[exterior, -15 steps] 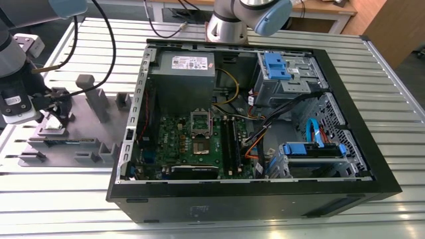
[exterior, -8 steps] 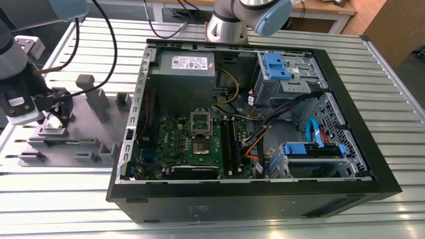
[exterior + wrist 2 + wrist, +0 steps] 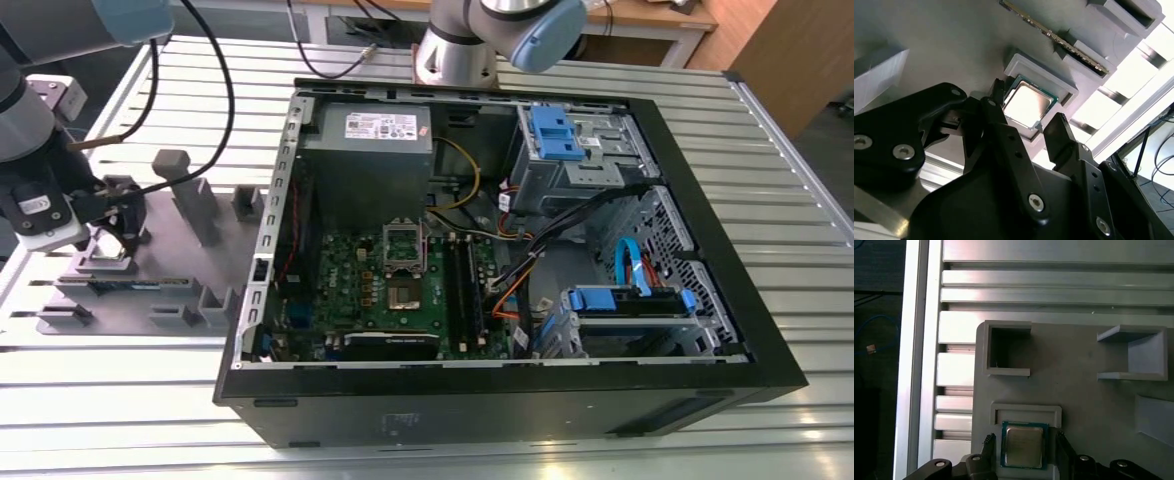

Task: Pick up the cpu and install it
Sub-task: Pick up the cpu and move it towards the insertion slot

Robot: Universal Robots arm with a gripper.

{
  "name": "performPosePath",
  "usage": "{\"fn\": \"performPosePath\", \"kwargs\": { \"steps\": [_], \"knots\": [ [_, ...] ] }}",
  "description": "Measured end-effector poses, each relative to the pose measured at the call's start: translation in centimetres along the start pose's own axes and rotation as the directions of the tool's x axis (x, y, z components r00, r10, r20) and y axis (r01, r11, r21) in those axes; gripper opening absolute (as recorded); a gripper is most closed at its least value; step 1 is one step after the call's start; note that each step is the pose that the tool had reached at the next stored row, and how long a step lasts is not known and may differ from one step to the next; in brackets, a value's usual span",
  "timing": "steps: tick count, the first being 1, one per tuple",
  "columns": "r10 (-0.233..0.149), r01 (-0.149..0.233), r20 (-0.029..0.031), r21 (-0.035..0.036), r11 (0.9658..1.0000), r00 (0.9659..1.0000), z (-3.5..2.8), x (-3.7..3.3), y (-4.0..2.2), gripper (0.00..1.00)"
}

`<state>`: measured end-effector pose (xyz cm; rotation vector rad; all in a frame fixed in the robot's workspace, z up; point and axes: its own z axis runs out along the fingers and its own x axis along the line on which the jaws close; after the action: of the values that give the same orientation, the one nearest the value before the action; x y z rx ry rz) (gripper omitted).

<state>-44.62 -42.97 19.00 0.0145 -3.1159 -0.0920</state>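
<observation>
Sitting in a shallow square pocket of the smooth grey plastic fixture (image 3: 1079,390), the cpu (image 3: 1024,446) is flat and square (shiny silver top, green rim). The black gripper (image 3: 1024,437) holds its fingers apart, one each side.

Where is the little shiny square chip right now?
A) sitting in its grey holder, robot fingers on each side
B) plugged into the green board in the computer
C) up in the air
A: in the first wrist view the cpu lies in the grey fixture pocket, the gripper open astride it.
</observation>
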Motion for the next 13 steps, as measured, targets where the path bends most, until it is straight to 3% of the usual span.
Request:
{"fn": "performPosePath", "kwargs": {
  "steps": [10,13],
  "knots": [
    [0.002,-0.002,0.0,0.0001,1.0,1.0,0.41,0.0,0.03,0.59],
    [0.018,-0.018,0.0008,-0.0002,0.9998,0.9998,0.47,0.0,0.03,0.59]
  ]
}}
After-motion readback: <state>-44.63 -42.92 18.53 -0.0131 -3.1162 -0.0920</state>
